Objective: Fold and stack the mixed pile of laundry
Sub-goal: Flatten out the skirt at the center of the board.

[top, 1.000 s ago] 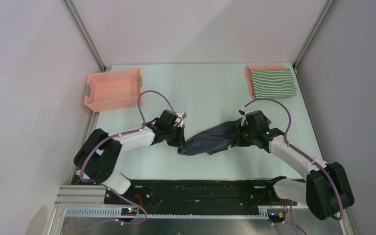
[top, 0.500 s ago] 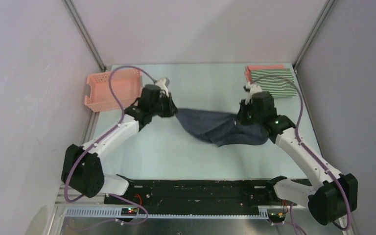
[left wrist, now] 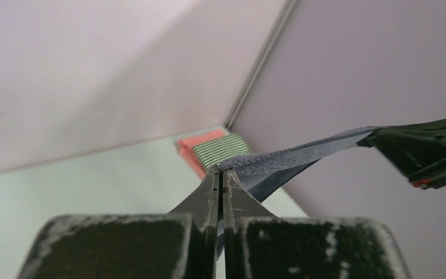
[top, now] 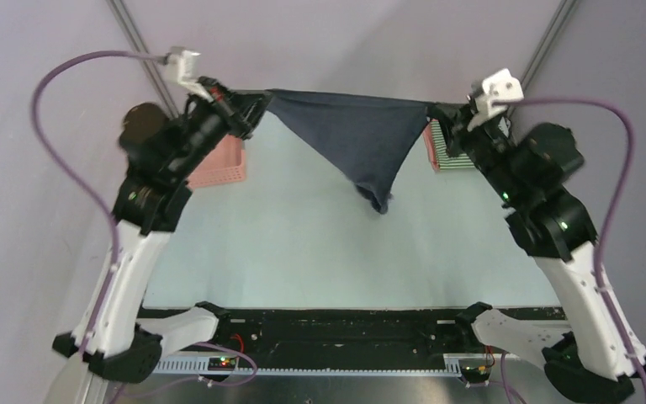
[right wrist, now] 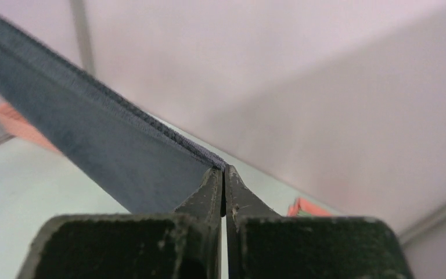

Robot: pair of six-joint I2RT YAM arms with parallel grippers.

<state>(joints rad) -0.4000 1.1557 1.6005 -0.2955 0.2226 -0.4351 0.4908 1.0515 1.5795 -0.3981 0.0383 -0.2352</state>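
The dark navy-grey garment (top: 355, 141) hangs stretched well above the table (top: 303, 252); the left gripper (top: 256, 108) and right gripper (top: 440, 112) each pinch a top corner, jaws clamped on cloth. The green-and-white striped one (left wrist: 220, 150) lies folded on the salmon-pink shirt (left wrist: 193, 144) in the far right corner; I'd say only this last piece needs folding and stacking

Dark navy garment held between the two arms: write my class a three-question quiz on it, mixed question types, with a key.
1. True or false: the dark navy garment is neatly folded.
2. Which pinches it? A) left gripper only B) right gripper only C) both
3. What lies on the salmon-pink garment?
Key: 1 false, it hangs spread out. 2 C. 3 The green-and-white striped garment.
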